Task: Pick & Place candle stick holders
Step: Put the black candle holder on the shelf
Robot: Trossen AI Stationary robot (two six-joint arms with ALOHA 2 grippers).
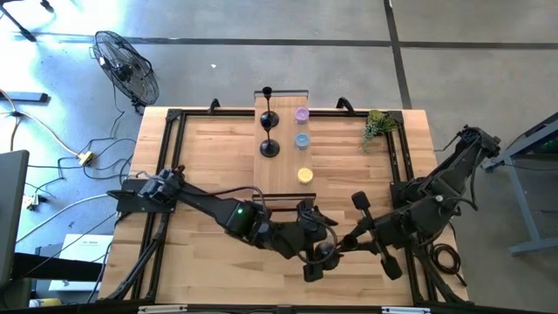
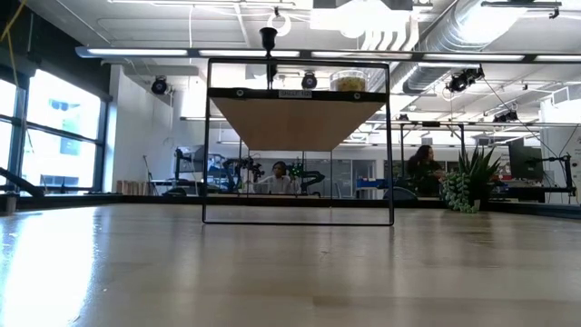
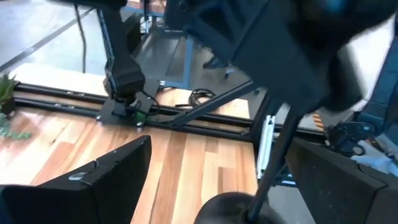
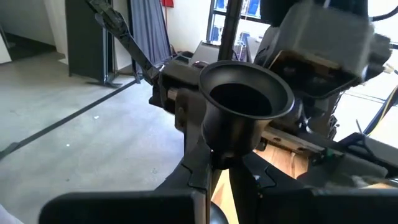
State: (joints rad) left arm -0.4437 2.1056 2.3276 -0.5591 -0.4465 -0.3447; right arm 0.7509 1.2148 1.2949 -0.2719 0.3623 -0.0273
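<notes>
Matte-black candle holder (image 4: 245,102) is at the near edge of the bench, about the middle, held between both arms. Right gripper (image 4: 217,168) is pinched shut on the thin stem just under the cup, cup mouth facing its camera. Left gripper (image 3: 224,186) sits around the bottom end, fingers (image 3: 106,183) wide, one on each side of the round base (image 3: 230,208), not touching as far as I can tell. The base hangs well above the bench.

Handling, my read:
- looks rigid and hard, probably metal, so no give under the pads
- most of the weight is likely in the bulb base, so a stem grip lets it swing or twist
- smooth rounded base is a slip risk; pads should close across its widest part or on the stem just above it
- thin stem is the weak point, so no side load while both grippers have it

Two more holders (image 1: 269,148) stand in a row on the raised wooden shelf (image 1: 283,161) at the middle of the far edge, beside three small coloured candles (image 1: 304,175). Small plant (image 1: 377,126) is near the far right corner.
</notes>
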